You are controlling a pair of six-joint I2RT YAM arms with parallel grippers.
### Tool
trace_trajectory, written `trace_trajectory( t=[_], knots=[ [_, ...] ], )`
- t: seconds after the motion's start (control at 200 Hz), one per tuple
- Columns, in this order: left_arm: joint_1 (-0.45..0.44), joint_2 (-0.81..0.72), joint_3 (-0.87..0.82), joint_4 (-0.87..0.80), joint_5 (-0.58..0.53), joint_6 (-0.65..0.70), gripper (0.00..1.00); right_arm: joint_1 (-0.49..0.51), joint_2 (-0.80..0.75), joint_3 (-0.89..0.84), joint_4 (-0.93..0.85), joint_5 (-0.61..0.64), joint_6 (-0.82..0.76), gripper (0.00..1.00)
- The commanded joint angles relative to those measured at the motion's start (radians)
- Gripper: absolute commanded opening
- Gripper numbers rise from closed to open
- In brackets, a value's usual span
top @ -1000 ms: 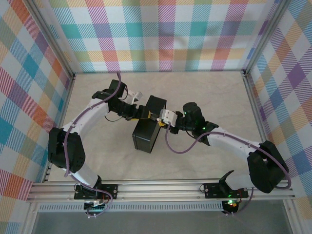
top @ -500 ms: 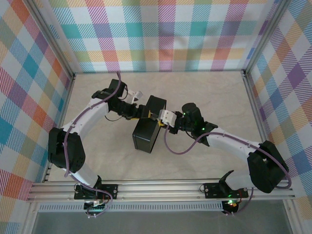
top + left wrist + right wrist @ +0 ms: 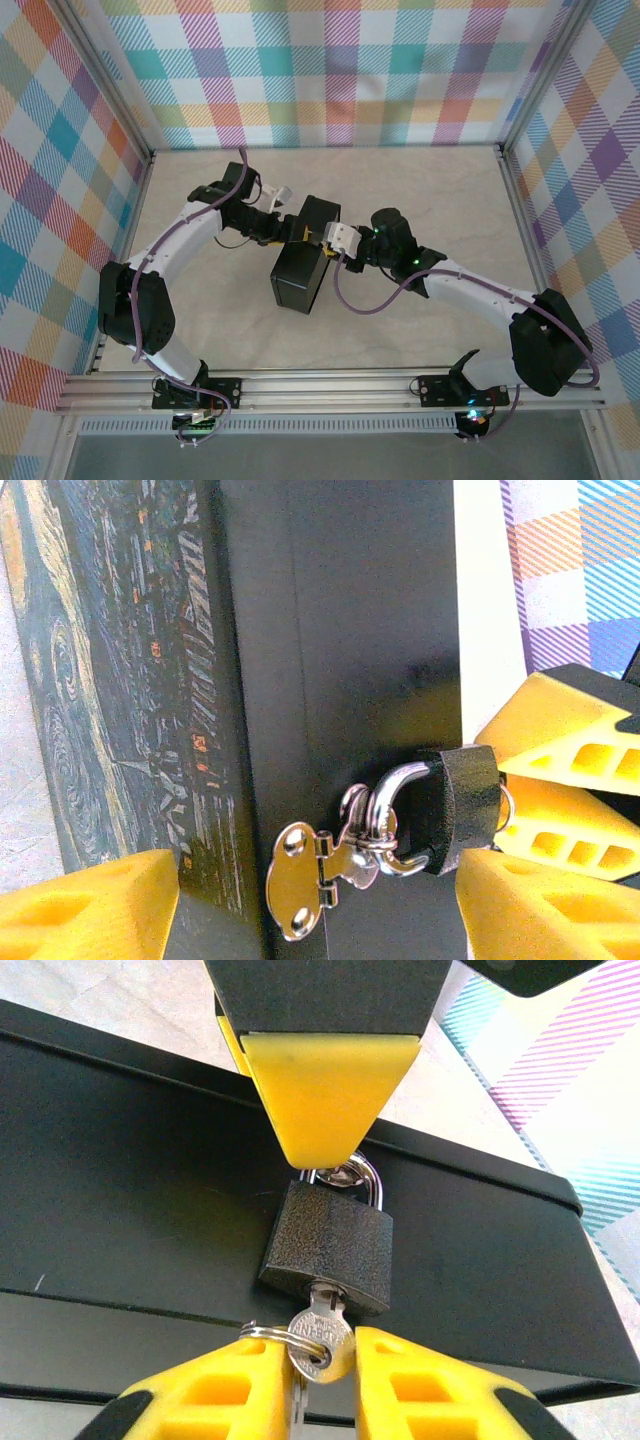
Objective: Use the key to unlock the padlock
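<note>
- Two fingers of the right gripper [image 3: 320, 1360] are pinched on the head of the key [image 3: 322, 1338], which sits in the keyway at the bottom of the padlock [image 3: 330, 1245]. The hold appears to be on the head's narrow edges, so it could slip once torque is applied.
- Padlock lies with its shackle [image 3: 365, 1175] through the hasp [image 3: 310, 875] on the tin's [image 3: 340, 630] dark upper face. It looks free to swing, so a turn may rotate the whole body rather than the cylinder.
- Left gripper [image 3: 290, 230] stands with jaws wide, astride the tin. Whether they press it cannot be told; if loose, the tin may shift.
- One left finger [image 3: 325, 1090] sits just above the shackle and may block its release.
- Key ring [image 3: 262, 1333] lies against a right finger and could snag.
</note>
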Motion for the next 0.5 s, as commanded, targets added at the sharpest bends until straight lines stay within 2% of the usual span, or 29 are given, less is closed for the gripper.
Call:
trace_trajectory(
  t=[0.0, 0.495],
  knots=[
    [0.007, -0.029, 0.005, -0.007, 0.021, 0.007, 0.73, 0.015, -0.016, 0.040, -0.017, -0.023, 0.011, 0.17],
    [0.007, -0.051, 0.013, 0.001, 0.037, -0.010, 0.73, 0.020, -0.002, 0.109, -0.152, -0.085, 0.080, 0.08]
  ],
)
